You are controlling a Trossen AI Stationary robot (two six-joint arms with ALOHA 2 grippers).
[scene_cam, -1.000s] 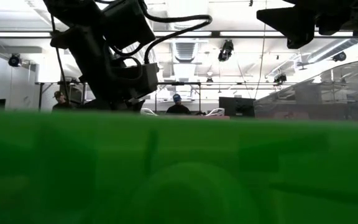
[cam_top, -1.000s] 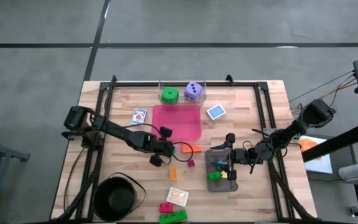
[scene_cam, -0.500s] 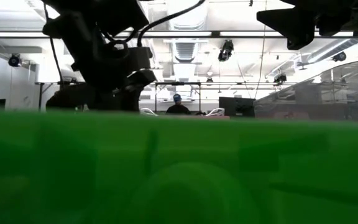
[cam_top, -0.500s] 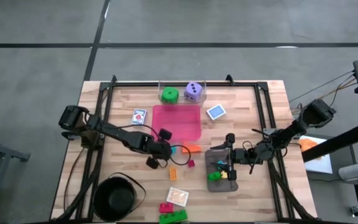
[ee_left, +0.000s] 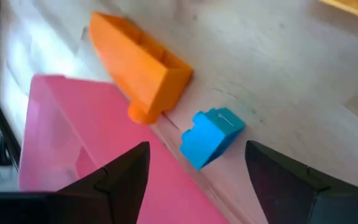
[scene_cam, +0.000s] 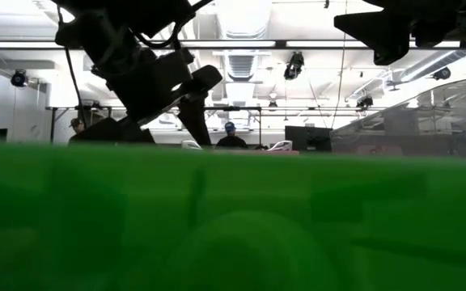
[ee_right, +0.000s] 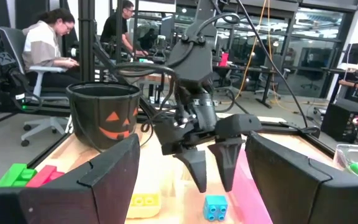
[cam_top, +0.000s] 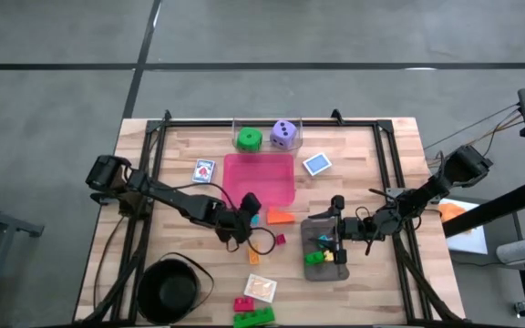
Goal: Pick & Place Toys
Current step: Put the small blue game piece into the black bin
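The blue brick (ee_left: 210,137) lies on the tabletop (cam_top: 372,173) just off the near edge of the pink tray (cam_top: 261,178), a small gap away from the orange brick (ee_left: 138,65) beside it. The left claw (cam_top: 245,221) hangs over this spot with its fingers (ee_left: 120,180) spread apart and empty, one on the tray side and the other on the bare wood, so the blue brick sits between them. The likely trouble, as I judge it, is crowding: the tray-side finger may catch the tray's rim on the way down, or the closing fingers may shove the orange brick or pinch it along with the blue one, tipping the small brick out of the grasp. Further right, the right claw (cam_top: 337,239) waits over the grey tray (cam_top: 317,225), fingers apart, holding nothing.
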